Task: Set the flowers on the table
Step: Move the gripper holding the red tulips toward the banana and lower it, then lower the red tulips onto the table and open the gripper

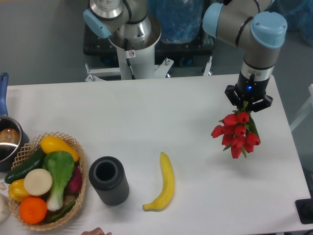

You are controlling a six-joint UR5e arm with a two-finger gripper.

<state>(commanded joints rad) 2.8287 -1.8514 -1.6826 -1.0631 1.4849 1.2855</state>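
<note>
White table (146, 112), tulips in the air: the placing is not done yet.

Gripper (248, 102) pinches the flowers (236, 135) by the stems, red heads dangling directly beneath it over the tabletop's far-right part. Banana (164, 182) and black cup (108, 180) sit well off to the gripper's side. Left to do: lower and release.
</note>
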